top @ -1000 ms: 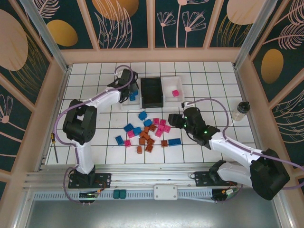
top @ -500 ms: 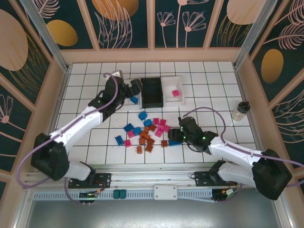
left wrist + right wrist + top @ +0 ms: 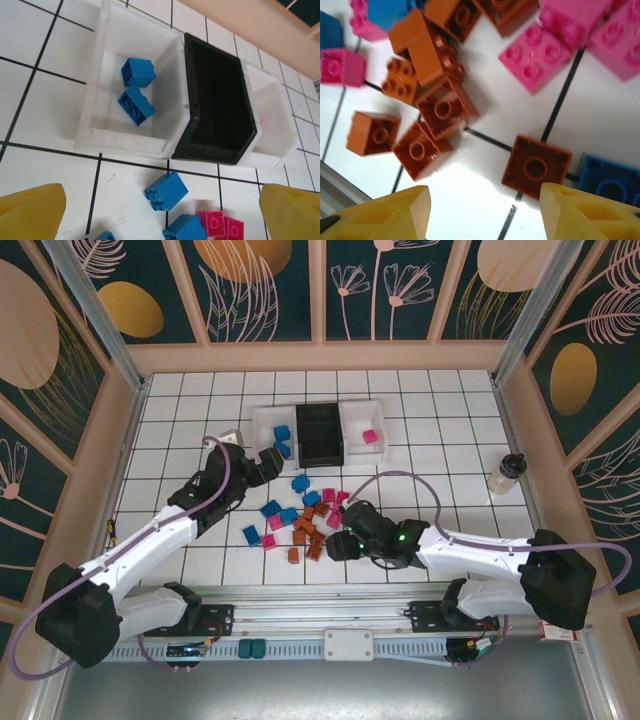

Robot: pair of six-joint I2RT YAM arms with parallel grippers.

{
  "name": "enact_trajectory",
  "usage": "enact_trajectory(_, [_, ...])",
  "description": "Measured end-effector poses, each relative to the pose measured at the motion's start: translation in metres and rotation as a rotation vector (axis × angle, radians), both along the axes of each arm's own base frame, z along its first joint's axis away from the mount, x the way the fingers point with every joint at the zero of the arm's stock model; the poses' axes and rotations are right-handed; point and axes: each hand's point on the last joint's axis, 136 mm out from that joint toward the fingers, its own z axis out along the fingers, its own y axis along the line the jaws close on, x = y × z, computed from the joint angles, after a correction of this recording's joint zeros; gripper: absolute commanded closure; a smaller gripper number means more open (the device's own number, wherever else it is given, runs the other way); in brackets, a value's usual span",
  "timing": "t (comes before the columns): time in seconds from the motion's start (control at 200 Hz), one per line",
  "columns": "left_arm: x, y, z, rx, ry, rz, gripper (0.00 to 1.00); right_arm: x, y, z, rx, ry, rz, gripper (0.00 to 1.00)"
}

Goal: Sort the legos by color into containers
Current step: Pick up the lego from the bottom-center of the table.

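The containers stand joined in a row at the back: a left white bin holding two blue legos, a black bin, and a right white bin with one pink brick. Blue, pink and orange legos lie scattered mid-table. My left gripper hangs open just in front of the left bin, above a loose blue brick. My right gripper is open low over the pile's near right side. An orange brick lies by its right finger.
A small capped bottle stands at the right side. A thin tool lies by the left wall. More orange bricks, pink ones and blue ones crowd the right wrist view.
My left gripper has opened and drawn back from the left white bin, which now holds a second blue brick. My right gripper has moved left, down to the orange bricks.
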Motion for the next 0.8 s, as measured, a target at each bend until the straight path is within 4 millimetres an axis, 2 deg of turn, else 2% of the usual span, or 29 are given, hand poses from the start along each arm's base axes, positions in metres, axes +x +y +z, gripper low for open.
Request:
enact_trajectory(0.16, [-0.004,0.006,-0.002,0.007,-0.002,0.017,0.01,-0.013,-0.011,-0.01,-0.053,0.063,-0.016,0.39])
enact_trajectory(0.285, [-0.006,0.007,-0.01,0.014,0.015,0.019,0.01,-0.015,-0.016,-0.016,-0.078,0.083,-0.03,0.39])
enact_trajectory(0.425, [-0.007,0.008,-0.012,0.02,0.021,0.022,0.01,-0.014,-0.019,-0.034,-0.131,0.109,-0.042,0.39])
enact_trajectory(0.611, [-0.009,0.013,-0.009,0.028,0.013,0.039,0.01,0.0,-0.021,-0.041,-0.178,0.081,-0.065,0.41])
enact_trajectory(0.801, [-0.012,0.017,-0.005,0.025,-0.002,0.047,0.01,0.019,-0.006,-0.037,-0.177,0.026,-0.064,0.45])
